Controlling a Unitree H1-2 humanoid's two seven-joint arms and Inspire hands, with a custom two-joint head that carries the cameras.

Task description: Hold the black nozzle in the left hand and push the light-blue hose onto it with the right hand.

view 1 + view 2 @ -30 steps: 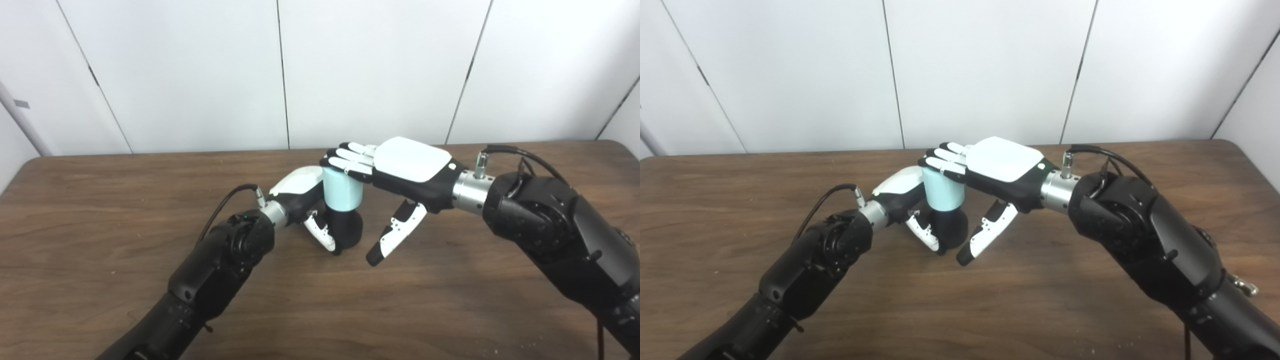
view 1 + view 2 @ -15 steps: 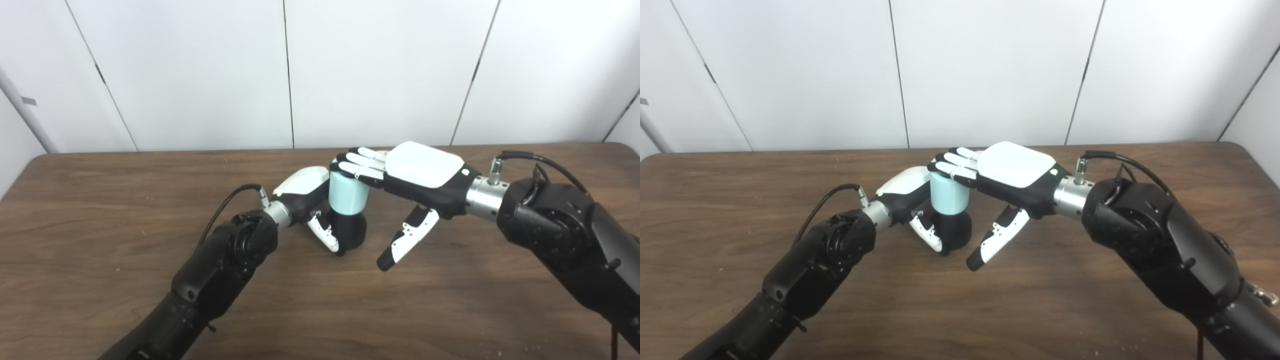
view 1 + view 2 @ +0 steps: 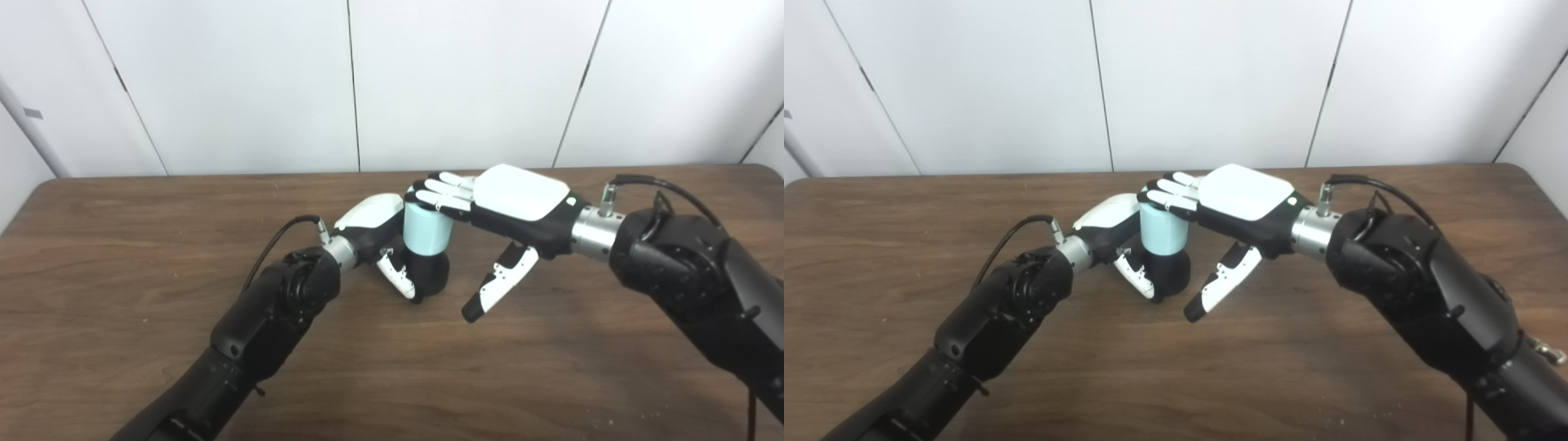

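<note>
The black nozzle (image 3: 430, 275) is gripped upright by the left hand (image 3: 375, 228), whose fingers are wrapped around it just above the wooden table (image 3: 122, 245). The light-blue hose (image 3: 427, 228) is seated directly on top of the nozzle. The right hand (image 3: 508, 205) is laid flat over the hose, fingers (image 3: 442, 195) extended across its top edge, thumb hanging apart beside the nozzle, nothing grasped.
</note>
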